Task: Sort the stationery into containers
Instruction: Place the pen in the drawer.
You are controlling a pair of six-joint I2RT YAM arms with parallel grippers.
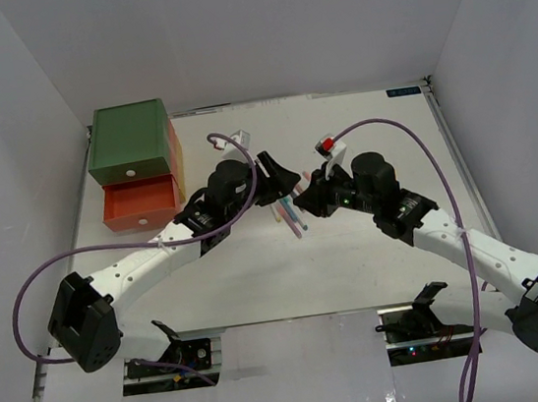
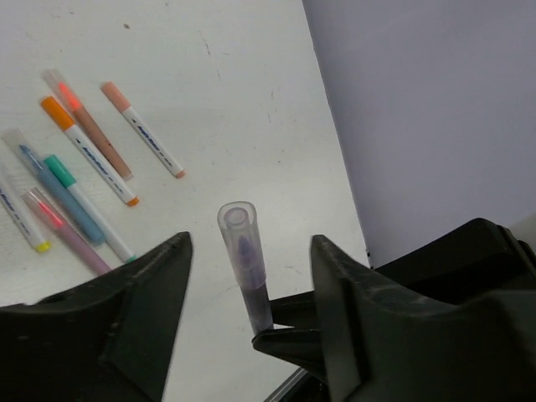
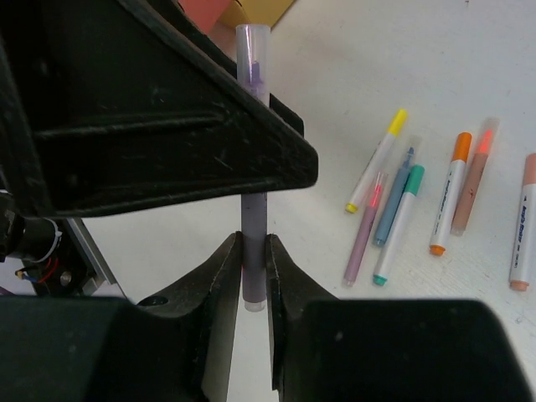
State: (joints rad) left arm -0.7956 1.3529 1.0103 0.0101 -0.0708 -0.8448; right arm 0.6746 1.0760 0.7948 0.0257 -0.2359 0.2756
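While the right pincer (image 3: 254, 255) is clamped tight on the lower end of a purple marker (image 3: 253, 219) and holds it upright above the tabletop (image 3: 352, 75), the left pincer (image 2: 251, 247) stands open around the same marker's upper part. One dark finger sits on each side, with a visible gap to the barrel, so only the right pincer has hold of it. The marker's clear cap points up toward the left wrist camera

From above, the two pincers meet near the middle of the tabletop, the left arm reaching in from the left and the right arm from the right

Seven loose markers (image 3: 419, 201) lie flat on the tabletop just beside the meeting point, roughly side by side. They are a yellow-capped one (image 3: 381, 159), a pink one (image 3: 366, 239), a blue one (image 3: 395, 201), a green-capped one (image 3: 400, 224), an orange-capped one (image 3: 446, 201), a reddish one (image 3: 473, 180) and a salmon one (image 3: 523, 226) cut off by the picture's edge. The pink, blue and green ones touch or nearly touch

At the far left of the tabletop, well apart from the markers, sits the green drawer (image 1: 127, 140). The orange-red drawer (image 1: 140, 200) juts forward from under it, and each shows a small white knob
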